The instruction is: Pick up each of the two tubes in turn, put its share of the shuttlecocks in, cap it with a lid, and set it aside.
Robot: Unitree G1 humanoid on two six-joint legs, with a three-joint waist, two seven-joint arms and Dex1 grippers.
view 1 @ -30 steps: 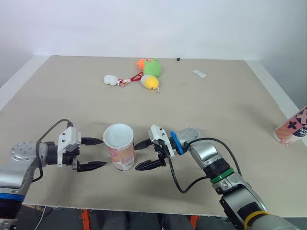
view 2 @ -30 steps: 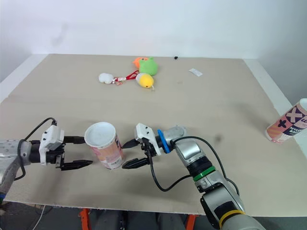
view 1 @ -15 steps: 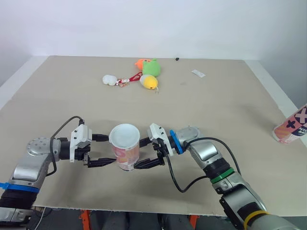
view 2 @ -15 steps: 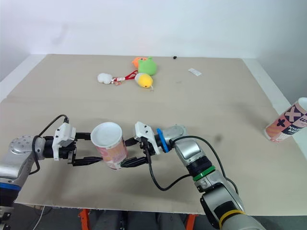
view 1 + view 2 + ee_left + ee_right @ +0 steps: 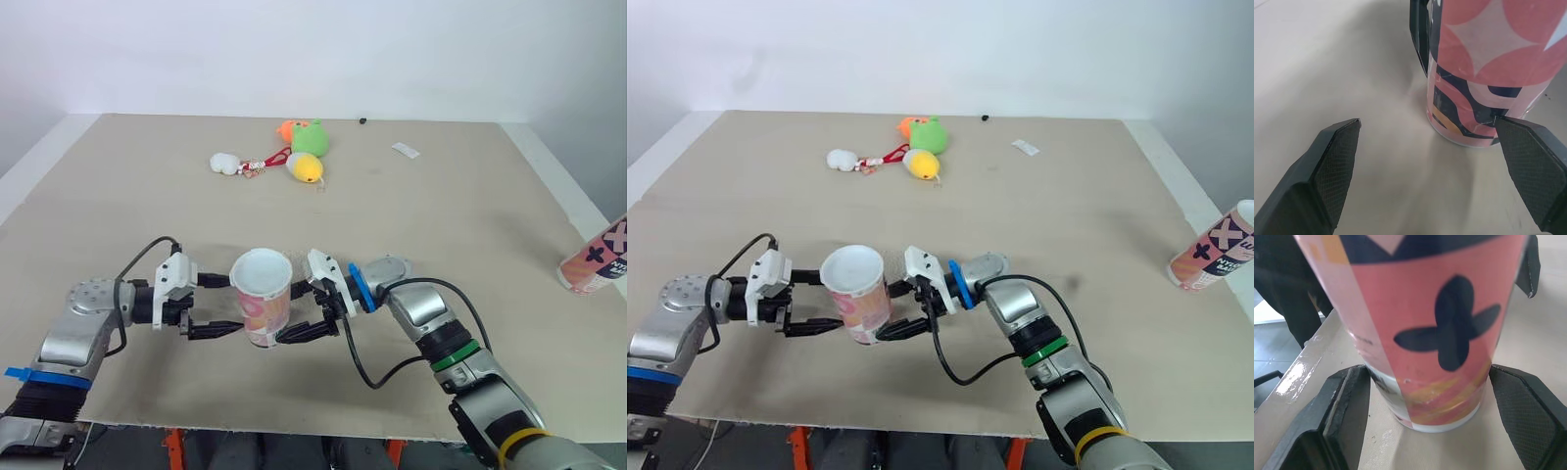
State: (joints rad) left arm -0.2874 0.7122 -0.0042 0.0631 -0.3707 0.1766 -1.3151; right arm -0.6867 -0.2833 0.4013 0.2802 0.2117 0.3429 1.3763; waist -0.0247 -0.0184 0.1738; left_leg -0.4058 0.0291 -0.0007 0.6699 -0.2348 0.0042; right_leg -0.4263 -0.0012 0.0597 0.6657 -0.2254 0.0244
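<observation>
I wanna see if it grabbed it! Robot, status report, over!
Right end effector open, straddling tube base. Left end effector open beside it. Tube on table, not yet lifted. Plush toys far back.

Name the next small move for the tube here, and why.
Probably close the right gripper on the tube. The tube stands upright between its open fingers, which flank it near the base. The left gripper is open too, but the tube sits off-centre by one finger.
</observation>
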